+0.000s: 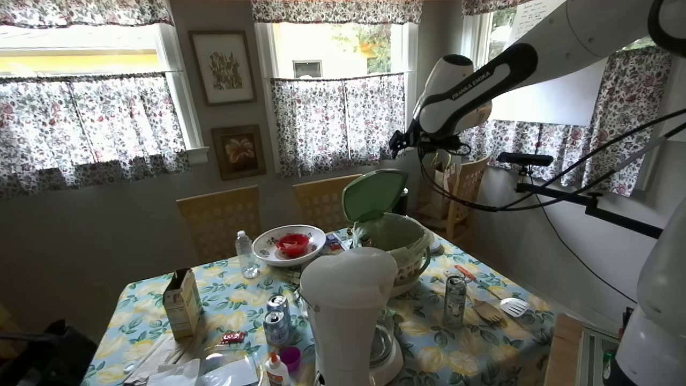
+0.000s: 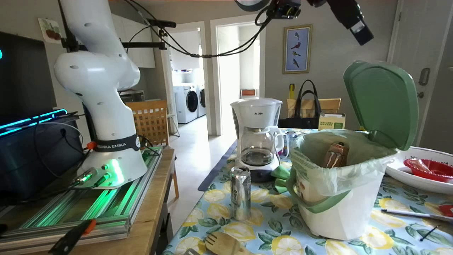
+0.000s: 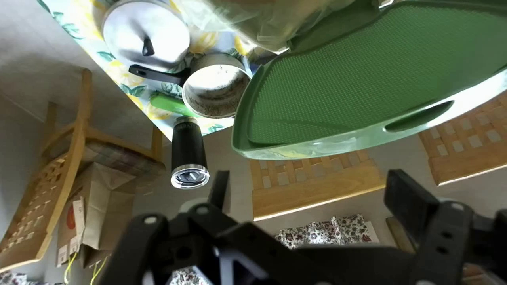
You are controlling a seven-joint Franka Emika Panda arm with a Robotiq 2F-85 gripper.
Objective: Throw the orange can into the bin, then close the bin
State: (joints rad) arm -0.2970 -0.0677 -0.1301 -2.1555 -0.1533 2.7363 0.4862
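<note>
We observe the end effector (image 3: 311, 186) with its two fingers spread wide apart. Below the end effector, on the table (image 2: 270, 214), stands the white plastic bin (image 2: 343, 214), fitted with a green handle and a translucent liner bag. Its rounded green plastic lid (image 2: 384, 106) is raised; in both exterior views we see its upper edge beneath the end effector and apart from it. The orange-brown metal can (image 2: 335, 156), marked in white, is located inside the bin, lower than the end effector, in a tilted position. We also identify a tall silver metal can (image 2: 240, 194), upright below the end effector and nearer the arm's base, and, below the end effector, a black cylindrical tumbler (image 3: 188, 146) beside a grey metal saucepan (image 3: 216, 93).
</note>
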